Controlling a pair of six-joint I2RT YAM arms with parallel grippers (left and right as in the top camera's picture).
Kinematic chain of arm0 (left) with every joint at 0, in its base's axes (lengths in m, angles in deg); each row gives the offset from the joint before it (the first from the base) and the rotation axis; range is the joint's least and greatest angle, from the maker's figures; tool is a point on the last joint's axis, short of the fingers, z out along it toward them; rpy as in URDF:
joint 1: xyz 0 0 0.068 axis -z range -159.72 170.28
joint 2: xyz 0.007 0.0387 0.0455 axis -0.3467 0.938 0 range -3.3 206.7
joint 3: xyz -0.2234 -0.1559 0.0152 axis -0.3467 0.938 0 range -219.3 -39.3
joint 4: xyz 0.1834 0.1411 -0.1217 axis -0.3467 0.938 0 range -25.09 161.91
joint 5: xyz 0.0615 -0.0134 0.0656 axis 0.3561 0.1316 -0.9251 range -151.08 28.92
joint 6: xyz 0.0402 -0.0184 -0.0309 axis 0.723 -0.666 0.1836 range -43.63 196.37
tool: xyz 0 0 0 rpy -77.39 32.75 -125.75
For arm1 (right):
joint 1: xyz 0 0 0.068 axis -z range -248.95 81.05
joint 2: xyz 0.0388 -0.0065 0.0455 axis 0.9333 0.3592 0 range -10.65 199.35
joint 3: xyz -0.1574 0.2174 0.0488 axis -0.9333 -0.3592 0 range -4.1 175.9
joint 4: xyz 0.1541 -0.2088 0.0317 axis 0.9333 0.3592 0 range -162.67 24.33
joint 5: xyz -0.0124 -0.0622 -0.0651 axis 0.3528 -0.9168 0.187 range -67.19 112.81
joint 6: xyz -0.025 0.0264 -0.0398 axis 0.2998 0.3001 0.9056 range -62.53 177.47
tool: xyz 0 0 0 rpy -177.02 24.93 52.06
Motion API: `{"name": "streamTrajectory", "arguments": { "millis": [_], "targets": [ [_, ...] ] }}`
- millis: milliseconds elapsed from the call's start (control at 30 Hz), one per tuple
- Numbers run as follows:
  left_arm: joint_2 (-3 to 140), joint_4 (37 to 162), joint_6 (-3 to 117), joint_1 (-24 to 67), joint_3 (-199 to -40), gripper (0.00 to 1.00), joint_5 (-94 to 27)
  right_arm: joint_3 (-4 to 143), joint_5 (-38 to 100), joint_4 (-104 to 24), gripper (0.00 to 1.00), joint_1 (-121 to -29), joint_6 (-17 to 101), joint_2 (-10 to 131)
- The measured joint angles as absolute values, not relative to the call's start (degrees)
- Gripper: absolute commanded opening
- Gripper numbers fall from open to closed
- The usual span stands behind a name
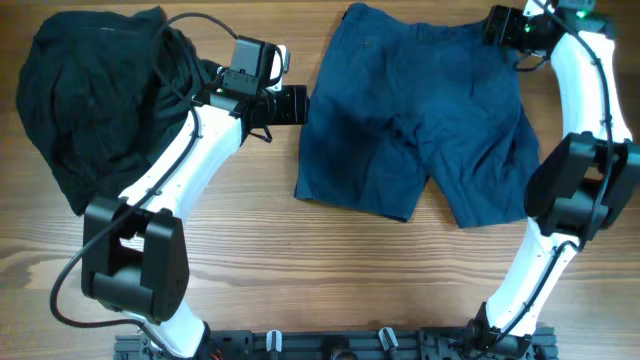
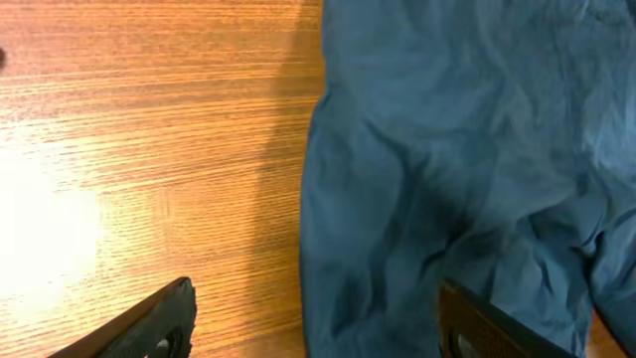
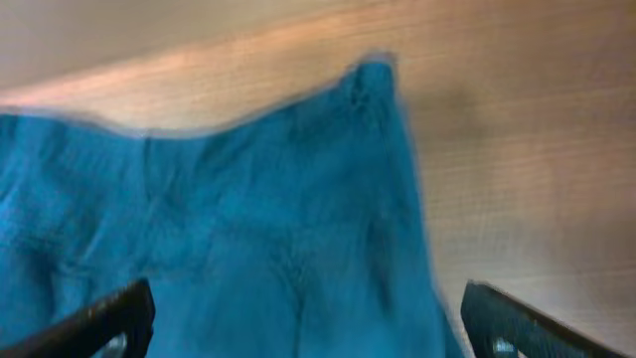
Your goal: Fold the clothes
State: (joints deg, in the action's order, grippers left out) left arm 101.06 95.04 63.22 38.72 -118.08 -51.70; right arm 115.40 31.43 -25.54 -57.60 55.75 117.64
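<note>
The clothes, a pair of navy-blue shorts [image 1: 420, 120], lie spread flat on the table with the waistband at the far side and both legs pointing toward me. My left gripper [image 1: 300, 105] is at the shorts' left edge. In the left wrist view it [image 2: 318, 328] is open, straddling that edge of the shorts [image 2: 447, 179], one finger over bare wood and the other over cloth. My right gripper [image 1: 497, 25] hovers at the far right waistband corner. In the right wrist view it [image 3: 308, 333] is open above the shorts [image 3: 248, 219], with nothing held.
A black garment heap [image 1: 95, 95] lies at the far left, under and beside my left arm. Bare wooden table [image 1: 330, 280] stretches along the near side. The arm bases stand on a black rail [image 1: 330, 345] at the front edge.
</note>
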Motion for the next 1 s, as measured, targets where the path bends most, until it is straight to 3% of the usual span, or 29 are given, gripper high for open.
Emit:
{"name": "streamTrajectory", "arguments": {
  "millis": [200,367,500,533,600,700,767,800,1000],
  "targets": [
    [101.1,91.8,62.3,37.9,-118.1,0.74,-51.6,119.4,40.5,-7.5,1.00,-59.4,54.7,114.3],
    [98.5,94.7,59.5,28.4,-118.5,0.75,-49.2,119.4,39.4,-0.7,0.99,-70.3,52.0,114.2],
    [90.0,99.0,59.0,19.2,-119.6,0.74,-49.0,118.2,34.8,3.3,0.80,-80.0,48.4,114.1],
    [88.2,100.7,59.0,17.5,-120.0,0.72,-49.0,116.6,33.9,3.6,0.69,-82.3,47.7,114.1],
    [86.7,102.9,59.1,15.0,-120.4,0.68,-48.9,112.9,32.8,2.5,0.35,-85.9,46.5,114.1],
    [86.9,105.0,59.2,12.7,-120.4,0.47,-48.7,107.2,31.7,-2.3,0.04,-91.6,45.2,114.1],
    [86.9,105.2,59.1,11.4,-120.4,0.26,-48.5,104.4,31.5,-4.6,0.04,-95.0,44.2,114.1],
    [86.9,105.3,59.2,10.6,-120.4,0.22,-48.5,103.1,31.5,-6.6,0.04,-96.9,43.6,114.1],
    [85.1,105.3,59.3,5.0,-120.4,0.19,-48.3,97.1,31.5,-12.3,0.04,-101.8,42.0,114.1]
  ]
}}
